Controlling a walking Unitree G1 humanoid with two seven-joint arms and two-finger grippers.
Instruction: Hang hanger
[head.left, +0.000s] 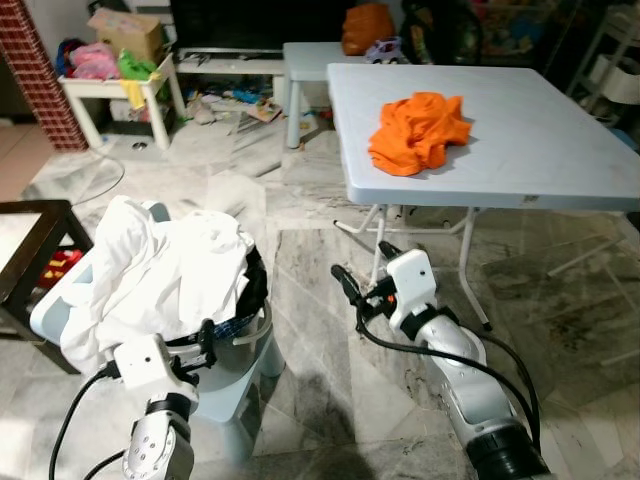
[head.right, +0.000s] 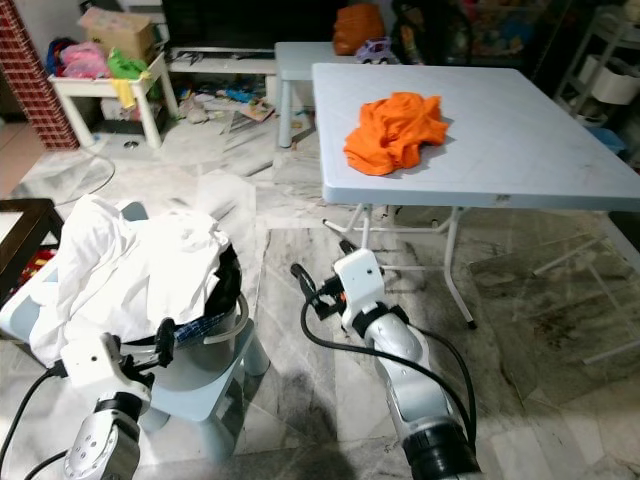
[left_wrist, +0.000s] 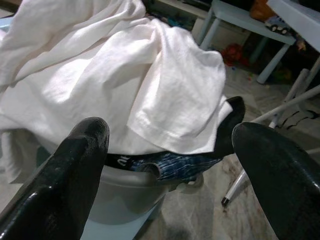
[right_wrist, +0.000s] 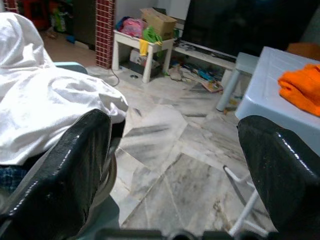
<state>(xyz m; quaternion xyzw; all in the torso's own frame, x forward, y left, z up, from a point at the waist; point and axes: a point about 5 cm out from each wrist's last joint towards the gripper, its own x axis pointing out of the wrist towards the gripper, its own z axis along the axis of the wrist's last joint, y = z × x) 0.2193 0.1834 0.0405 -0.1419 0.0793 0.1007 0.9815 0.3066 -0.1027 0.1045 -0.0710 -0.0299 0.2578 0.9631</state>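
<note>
Your left gripper (left_wrist: 170, 165), fingers spread and empty, faces the heaped white cotton laundry (head.left: 165, 265) in the grey plastic basket (head.left: 245, 350), apparently ready to dig for a hanger; right gripper (right_wrist: 175, 165) likewise spread, idle.

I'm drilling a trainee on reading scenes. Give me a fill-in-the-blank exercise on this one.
1. The garment on the table is ____.
2. The laundry heaped on the basket is mostly ____.
3. Both the left gripper and the right gripper have fingers ____.

Answers: orange; white; open
</note>
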